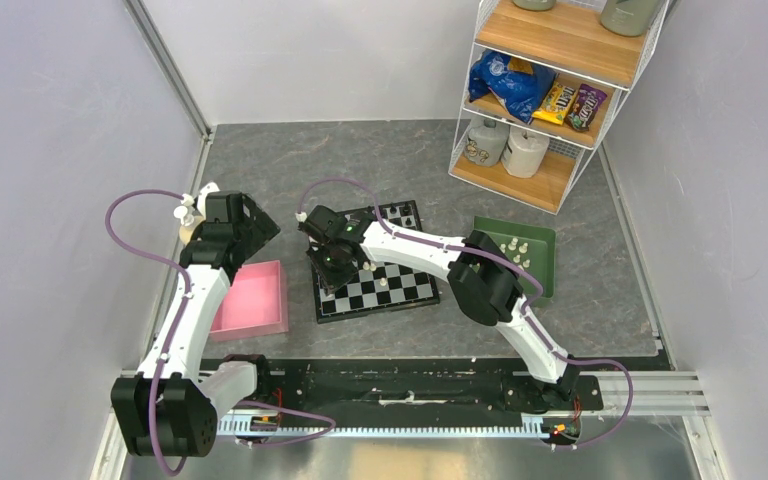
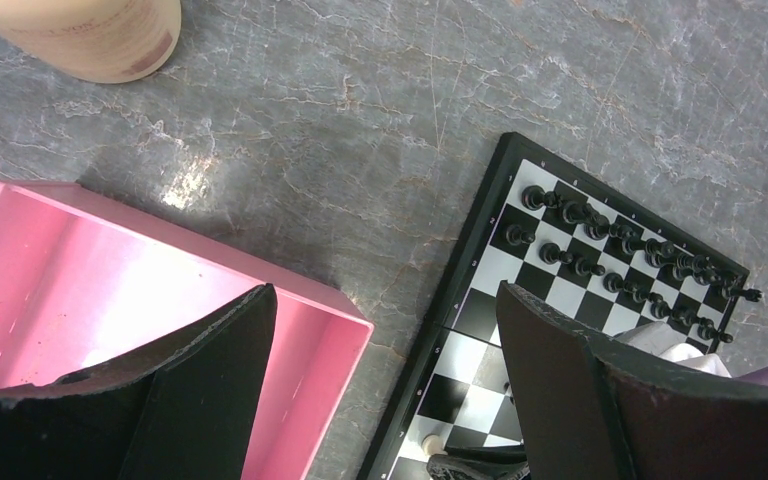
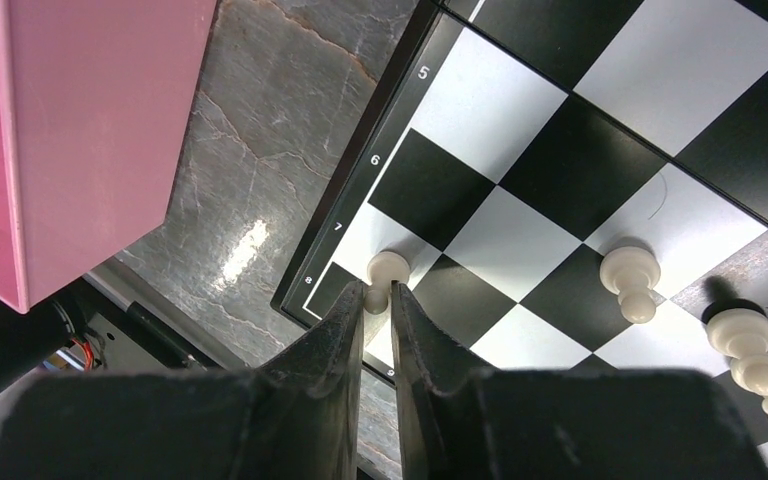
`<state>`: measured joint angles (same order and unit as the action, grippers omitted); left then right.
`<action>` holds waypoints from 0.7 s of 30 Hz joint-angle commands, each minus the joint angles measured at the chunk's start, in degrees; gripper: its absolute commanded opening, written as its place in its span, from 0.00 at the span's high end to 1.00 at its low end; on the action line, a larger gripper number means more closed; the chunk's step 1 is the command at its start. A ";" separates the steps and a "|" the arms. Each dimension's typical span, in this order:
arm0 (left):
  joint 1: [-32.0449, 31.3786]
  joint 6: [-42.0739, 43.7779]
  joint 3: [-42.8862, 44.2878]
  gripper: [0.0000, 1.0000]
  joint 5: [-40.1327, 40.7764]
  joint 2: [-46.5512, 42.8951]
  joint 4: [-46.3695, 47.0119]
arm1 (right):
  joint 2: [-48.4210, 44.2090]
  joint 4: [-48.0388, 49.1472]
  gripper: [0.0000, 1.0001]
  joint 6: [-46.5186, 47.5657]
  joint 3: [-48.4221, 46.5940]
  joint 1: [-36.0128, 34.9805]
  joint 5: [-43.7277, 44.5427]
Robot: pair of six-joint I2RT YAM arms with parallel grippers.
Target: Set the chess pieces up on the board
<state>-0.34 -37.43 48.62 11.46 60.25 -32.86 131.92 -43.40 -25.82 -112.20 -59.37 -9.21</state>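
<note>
1. The shallow square pink plastic tray (image 1: 252, 298) lies on the grey stone-patterned tabletop (image 1: 360, 160), just left of the board. From the left wrist its glossy floor (image 2: 110, 290) shows only a few tiny red specks.
2. The square dark-green tray (image 1: 540, 272) sits just right of the board and holds several cream-white chess pieces (image 1: 513, 248) standing upright.
3. The flat black-and-white checked chessboard with a black border (image 1: 400, 285) lies between the two trays. Small black chess pieces (image 2: 620, 250) fill two rows along its far side.
4. The right end effector (image 3: 377, 298) reaches across to the board's near left corner. Its two black fingers stand close together with a cream-white pawn (image 3: 387, 268) between them, in the edge column near the printed 7 and 8. Whether they press on the pawn or only flank it, I cannot tell.
5. More cream-white pieces (image 3: 630, 280) stand on squares a little to the right of that pawn, apart from the fingers.
6. The left end effector (image 2: 385, 295) hangs above the tabletop just beyond the far edge of the pink tray, its fingers wide apart and holding nothing.
</note>
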 commanded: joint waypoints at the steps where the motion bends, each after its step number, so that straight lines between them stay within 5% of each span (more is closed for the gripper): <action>1: 1.09 0.65 -0.11 0.12 0.06 -0.58 1.57 | -1.75 1.25 0.77 1.00 -0.47 -0.26 -1.64; 21: 1.90 0.78 -0.19 0.13 -0.16 -0.44 1.68 | -1.04 1.39 0.71 0.94 -2.23 -0.24 -1.66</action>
<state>1.32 -37.43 48.36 11.44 60.27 -32.84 131.92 -43.35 -25.82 -112.20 -59.42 -10.68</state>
